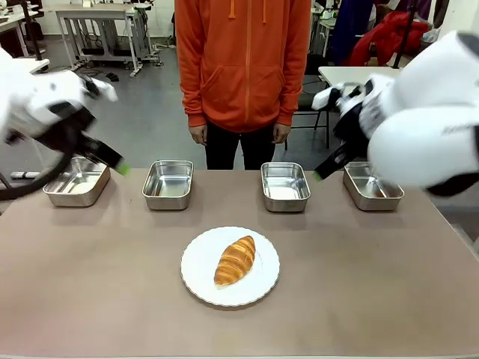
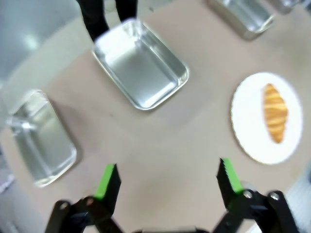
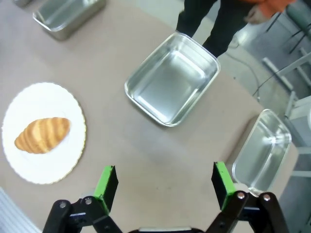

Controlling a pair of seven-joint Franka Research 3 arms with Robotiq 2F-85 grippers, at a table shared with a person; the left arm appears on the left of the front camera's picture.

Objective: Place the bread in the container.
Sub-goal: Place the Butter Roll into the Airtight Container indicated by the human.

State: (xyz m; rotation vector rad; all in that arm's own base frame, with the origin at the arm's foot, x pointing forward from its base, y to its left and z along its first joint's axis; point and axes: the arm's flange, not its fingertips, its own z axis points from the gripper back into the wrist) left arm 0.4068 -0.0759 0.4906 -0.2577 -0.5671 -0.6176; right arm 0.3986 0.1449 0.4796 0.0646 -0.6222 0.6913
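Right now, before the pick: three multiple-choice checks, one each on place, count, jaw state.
1. Where is the croissant? A) in a person's hand B) on the white plate C) held in jaws
2. How many steel trays? A) two B) three C) four
3. The two arms' jaws are: A) both open, empty B) left shut on croissant C) both shut
Answers: 1 B, it lies mid-plate. 2 C, four in a row behind the plate. 3 A, wrist views show green pads wide apart, nothing between.

A robotics lab: a white left arm (image 1: 34, 105) and right arm (image 1: 426, 127) flank a brown counter (image 1: 75, 299); behind it, a bare grey floor (image 1: 142, 112) and metal-framed work tables (image 1: 97, 15) at far left.
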